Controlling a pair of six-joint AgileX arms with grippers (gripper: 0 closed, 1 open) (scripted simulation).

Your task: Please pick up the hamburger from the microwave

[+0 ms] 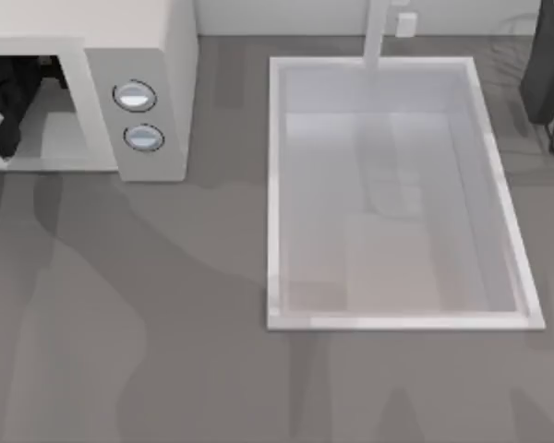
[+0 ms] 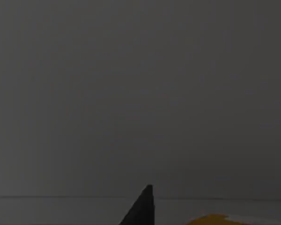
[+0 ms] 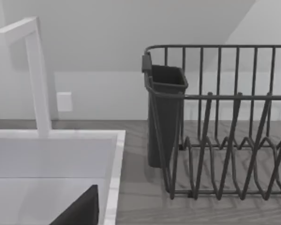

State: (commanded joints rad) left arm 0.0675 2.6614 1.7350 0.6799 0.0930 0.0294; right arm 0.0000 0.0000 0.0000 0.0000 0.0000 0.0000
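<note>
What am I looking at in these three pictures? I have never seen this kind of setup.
This is a rendered kitchen counter worked by two AgileX robot arms. The top view looks straight down: a white microwave stands at the left, a white sink basin with a faucet in the middle, and a dark dish rack at the far right. The left arm reaches into the microwave's cavity. The left wrist view rides on that arm and is dark inside; one dark finger and the orange-yellow edge of the hamburger show low down. Whether it is gripped cannot be told. The right wrist view faces the rack and its cutlery cup beside the sink.
</note>
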